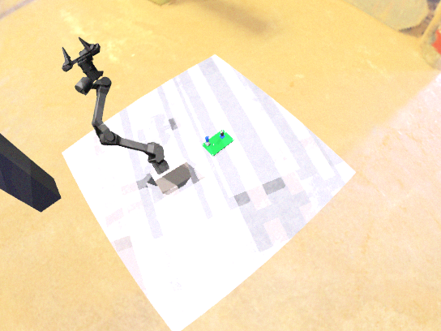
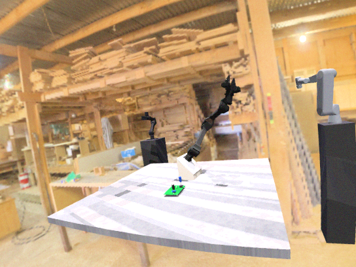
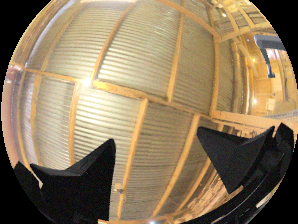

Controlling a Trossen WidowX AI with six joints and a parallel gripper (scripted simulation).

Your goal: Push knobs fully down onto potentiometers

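Observation:
The green circuit board (image 1: 213, 150) (image 2: 168, 193) stands on the table, in front of the arm's base. A blue knob (image 1: 207, 138) (image 2: 180, 178) stands upright above the board's end nearer the base. A black knob (image 1: 222, 132) (image 2: 173, 186) stands above a blue potentiometer (image 1: 222, 137) (image 2: 174, 192) towards the other end. The views are too small to tell how far either knob sits on its shaft. My gripper (image 1: 71, 43) (image 2: 231, 78) (image 3: 157, 137) is open and empty, raised high and far from the board. The wrist view shows the roof, not the board.
The arm's pale wedge-shaped base (image 1: 175, 179) (image 2: 187, 170) stands on the table (image 1: 178, 276) (image 2: 229, 229) near the board. Off the table, a black pedestal (image 2: 338, 183) carries a grey arm (image 2: 325, 93), and another pedestal (image 2: 154, 151) carries a small black arm.

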